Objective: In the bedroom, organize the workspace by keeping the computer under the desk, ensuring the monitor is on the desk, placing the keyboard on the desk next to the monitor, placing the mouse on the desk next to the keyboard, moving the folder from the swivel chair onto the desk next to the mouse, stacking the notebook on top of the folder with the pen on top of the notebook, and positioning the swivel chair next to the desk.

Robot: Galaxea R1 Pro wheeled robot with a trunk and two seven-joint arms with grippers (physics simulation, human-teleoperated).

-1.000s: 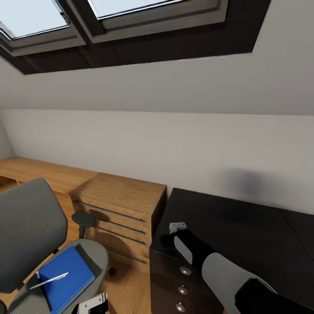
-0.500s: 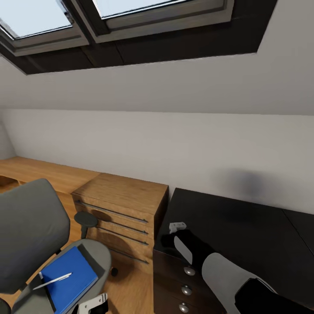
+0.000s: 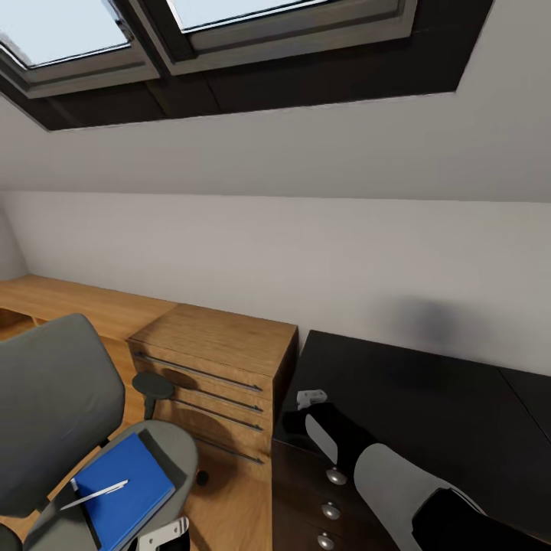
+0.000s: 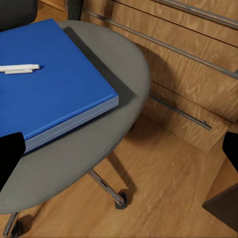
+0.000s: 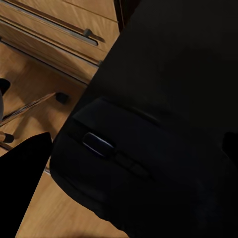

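While my right gripper holds the mouse over the black worktop, my left gripper hangs spread open.
At seven o'clock the blue folder lies on the swivel chair, pen on top; wooden drawers stand beside.

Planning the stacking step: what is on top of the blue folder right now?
A white pen lies on the folder, which rests on the swivel chair seat. No notebook shows on top; anything beneath the folder is covered.
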